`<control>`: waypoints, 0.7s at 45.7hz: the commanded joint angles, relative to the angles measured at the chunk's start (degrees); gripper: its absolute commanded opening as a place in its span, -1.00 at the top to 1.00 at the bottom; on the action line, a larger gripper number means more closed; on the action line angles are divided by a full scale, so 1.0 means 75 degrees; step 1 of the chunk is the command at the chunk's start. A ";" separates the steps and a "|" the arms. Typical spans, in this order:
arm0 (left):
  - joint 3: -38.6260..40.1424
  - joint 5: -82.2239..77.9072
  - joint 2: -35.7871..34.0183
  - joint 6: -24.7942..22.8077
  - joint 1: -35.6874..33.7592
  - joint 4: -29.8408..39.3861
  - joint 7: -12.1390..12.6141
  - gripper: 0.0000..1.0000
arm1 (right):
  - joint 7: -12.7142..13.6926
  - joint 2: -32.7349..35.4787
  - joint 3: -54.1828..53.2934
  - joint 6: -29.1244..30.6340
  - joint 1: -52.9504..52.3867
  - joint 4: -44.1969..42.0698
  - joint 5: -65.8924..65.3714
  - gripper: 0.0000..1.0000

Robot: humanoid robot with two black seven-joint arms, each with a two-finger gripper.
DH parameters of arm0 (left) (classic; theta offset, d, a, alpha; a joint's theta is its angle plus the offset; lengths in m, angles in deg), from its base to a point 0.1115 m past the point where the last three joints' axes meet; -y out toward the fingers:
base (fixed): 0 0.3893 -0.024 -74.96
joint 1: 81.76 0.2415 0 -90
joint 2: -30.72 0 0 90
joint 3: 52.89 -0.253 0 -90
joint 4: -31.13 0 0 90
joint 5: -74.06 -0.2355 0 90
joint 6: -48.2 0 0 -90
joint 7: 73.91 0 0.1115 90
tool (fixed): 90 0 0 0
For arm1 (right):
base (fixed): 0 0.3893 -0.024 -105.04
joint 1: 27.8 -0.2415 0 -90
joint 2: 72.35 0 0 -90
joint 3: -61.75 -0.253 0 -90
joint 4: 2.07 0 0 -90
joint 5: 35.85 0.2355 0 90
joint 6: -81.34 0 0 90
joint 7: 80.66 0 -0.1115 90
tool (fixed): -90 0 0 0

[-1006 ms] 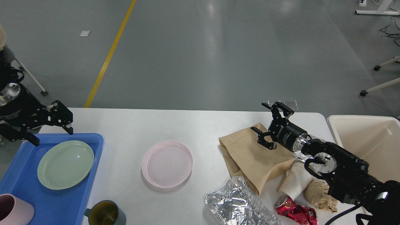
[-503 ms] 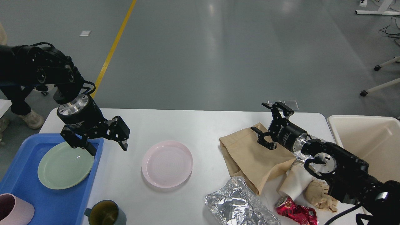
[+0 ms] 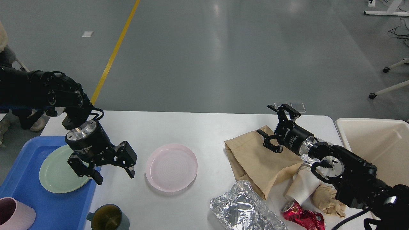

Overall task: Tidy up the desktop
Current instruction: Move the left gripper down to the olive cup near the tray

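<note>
The white desktop (image 3: 195,127) carries a pink plate (image 3: 171,167) near its middle. My left gripper (image 3: 115,177) hangs open just left of that plate, over the right edge of the blue tray (image 3: 48,204), fingers pointing down with nothing between them. A brown paper bag (image 3: 255,159) lies to the right. My right gripper (image 3: 275,129) stands open above the bag's far end, empty. In front of the bag lie crumpled foil (image 3: 243,209), a white paper cup (image 3: 302,187), a crushed red can (image 3: 302,217) and a crumpled brown paper ball (image 3: 326,198).
The blue tray holds a green plate (image 3: 57,174) and a pink cup (image 3: 14,214). A dark green mug (image 3: 108,218) sits at the front edge. A cream bin (image 3: 374,143) stands off the desktop's right end.
My left arm swung in from the far left, crossed the tray and came down beside the pink plate. The right arm has not moved.
</note>
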 commanded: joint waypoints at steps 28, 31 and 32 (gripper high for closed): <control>0.0148 0.0003 0.0121 0.1051 0.0474 0.1098 0.0059 -0.86 | 0.0000 0.0000 -0.0001 0.0000 0.0000 0.0000 0.0000 -1.00; 0.0137 0.0003 0.0097 0.1309 0.0579 0.1098 0.0071 -0.86 | 0.0000 0.0000 -0.0001 0.0000 0.0000 0.0000 0.0000 -1.00; 0.0136 -0.0008 0.0097 0.1391 0.0614 0.1098 0.0071 -0.86 | 0.0000 0.0000 -0.0001 0.0000 0.0000 0.0000 0.0000 -1.00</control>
